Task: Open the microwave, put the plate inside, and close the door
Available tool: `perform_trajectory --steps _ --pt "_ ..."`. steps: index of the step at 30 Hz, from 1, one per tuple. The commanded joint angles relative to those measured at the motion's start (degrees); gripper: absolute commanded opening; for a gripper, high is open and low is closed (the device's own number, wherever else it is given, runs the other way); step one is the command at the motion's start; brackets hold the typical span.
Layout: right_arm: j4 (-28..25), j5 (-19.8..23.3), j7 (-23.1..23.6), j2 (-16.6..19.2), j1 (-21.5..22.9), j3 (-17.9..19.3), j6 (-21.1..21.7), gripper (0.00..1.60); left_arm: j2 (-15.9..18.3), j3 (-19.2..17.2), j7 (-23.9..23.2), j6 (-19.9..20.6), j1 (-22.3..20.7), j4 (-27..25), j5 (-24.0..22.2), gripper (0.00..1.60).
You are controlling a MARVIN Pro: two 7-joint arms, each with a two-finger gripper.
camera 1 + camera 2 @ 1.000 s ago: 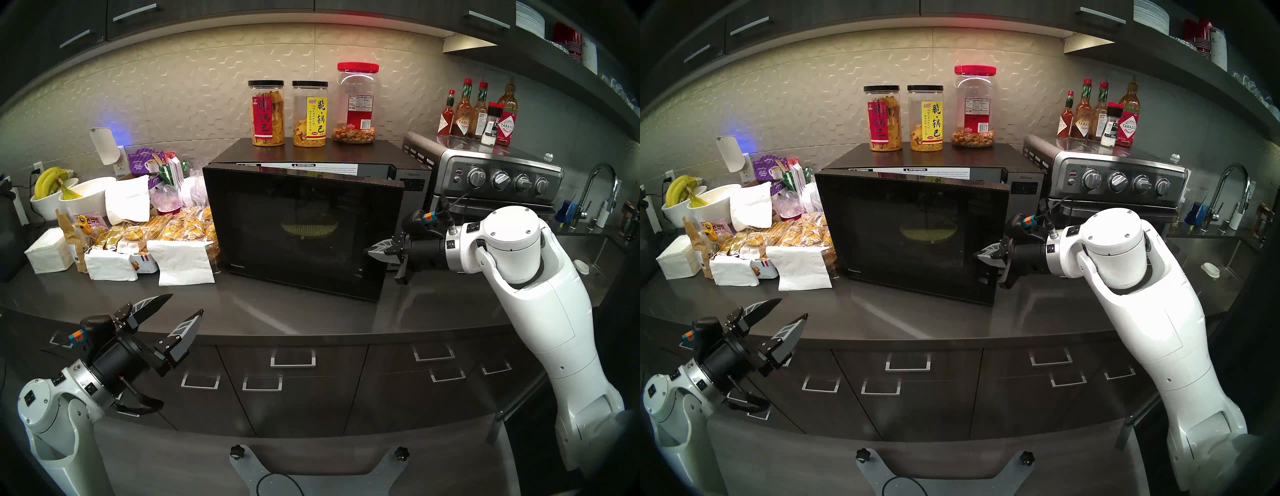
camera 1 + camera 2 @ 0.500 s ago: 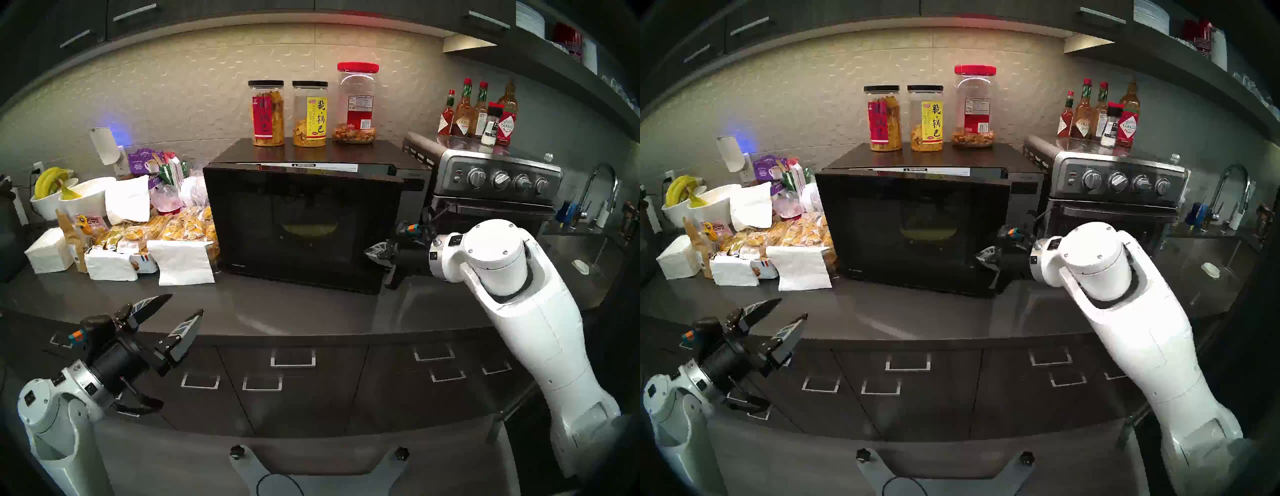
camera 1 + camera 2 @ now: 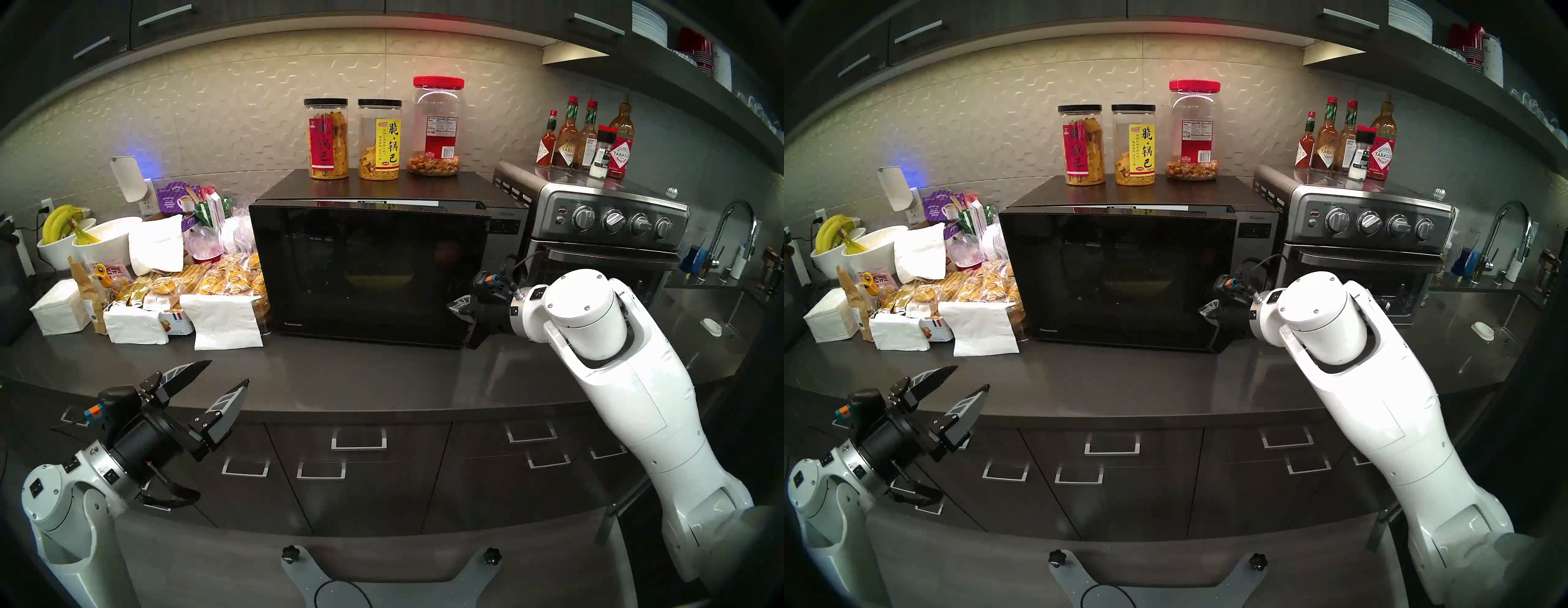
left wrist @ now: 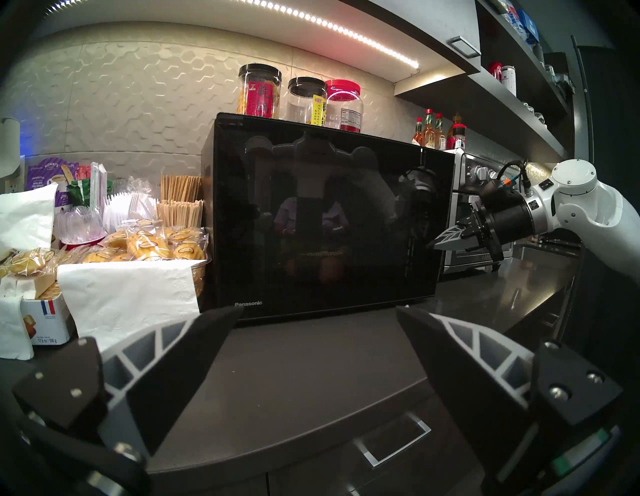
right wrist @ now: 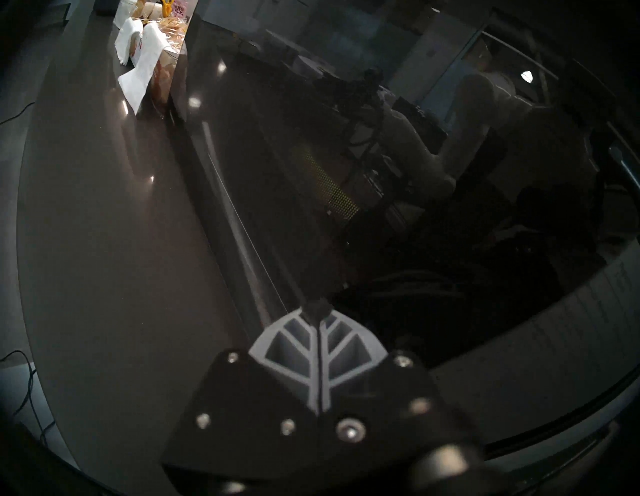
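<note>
**Right gripper pressed to the microwave door**

On the counter (image 3: 382,382), seen from the head's left eye, the microwave (image 3: 382,187) stands with its door (image 3: 369,271) almost flush with the body. The right gripper (image 3: 453,306), fingers together and holding nothing, has its tips against the door's right edge, low down. Through the glass just left of those tips the yellow plate (image 3: 379,278) shows dimly inside. The left gripper (image 3: 229,375) hangs at the counter's front edge, jaws wide apart and empty, well apart from the microwave.

From the head's right eye the picture is nearly the same: the closed right gripper (image 3: 1204,310) meets the door (image 3: 1119,276) near its lower right corner; the plate is barely visible here.

In the left wrist view, the spread fingers (image 4: 180,363) frame the door (image 4: 322,218) straight ahead, with the right gripper (image 4: 433,244) touching its right edge.

In the right wrist view, the shut fingertips (image 5: 317,308) rest on the dark glass, and a yellow mesh-patterned patch of the plate (image 5: 332,183) lies beyond them.
</note>
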Motion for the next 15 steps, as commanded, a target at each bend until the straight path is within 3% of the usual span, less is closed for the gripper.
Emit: perform_trajectory --steps 1,15 --pt "1.18 -0.71 -0.73 -2.08 4.79 -0.02 -0.5 0.0 -0.05 -0.1 0.05 0.08 -0.14 -0.97 -0.16 1.6" --pt "5.18 -2.13 -0.61 -3.87 8.42 -0.85 -1.16 0.0 -0.1 -0.12 0.0 0.1 -0.18 -0.97 -0.12 1.6"
